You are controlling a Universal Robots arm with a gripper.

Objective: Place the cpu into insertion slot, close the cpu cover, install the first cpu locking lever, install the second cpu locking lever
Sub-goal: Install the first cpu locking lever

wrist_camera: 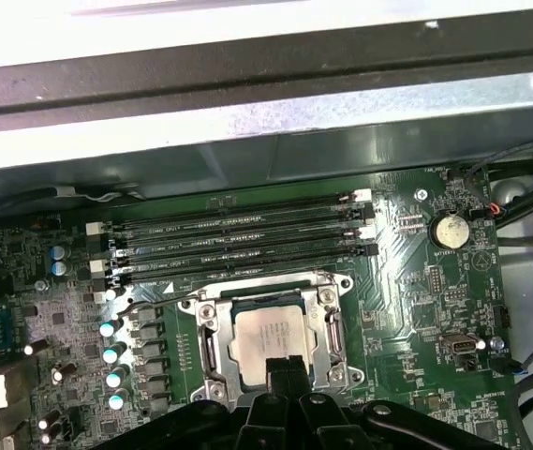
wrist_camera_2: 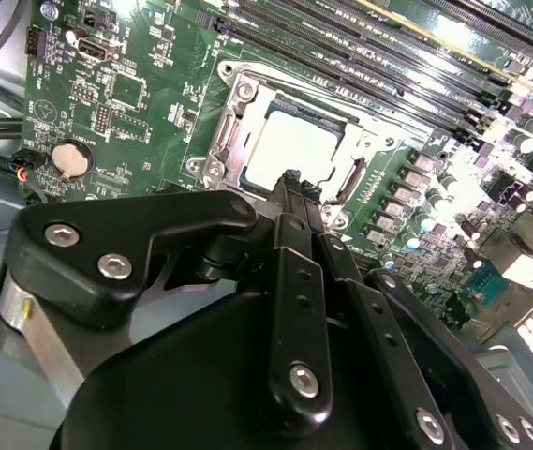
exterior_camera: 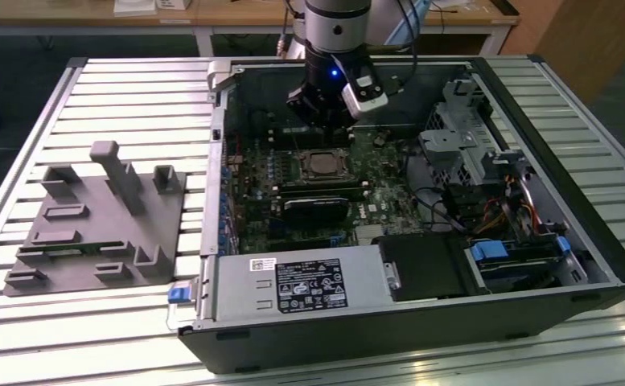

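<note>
Cpu (wrist_camera: 266, 333) rt below closed pincer (wrist_camera: 286, 367)

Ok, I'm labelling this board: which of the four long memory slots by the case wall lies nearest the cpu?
The slot running right alongside the cpu and its metal frame. The other three lie beyond it, toward the case wall.

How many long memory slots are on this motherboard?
More than 4 memory slots: four lying parallel side by side between the insertion slot and the metal case wall, and more on the insertion slot's other side. None seem hidden.
</note>
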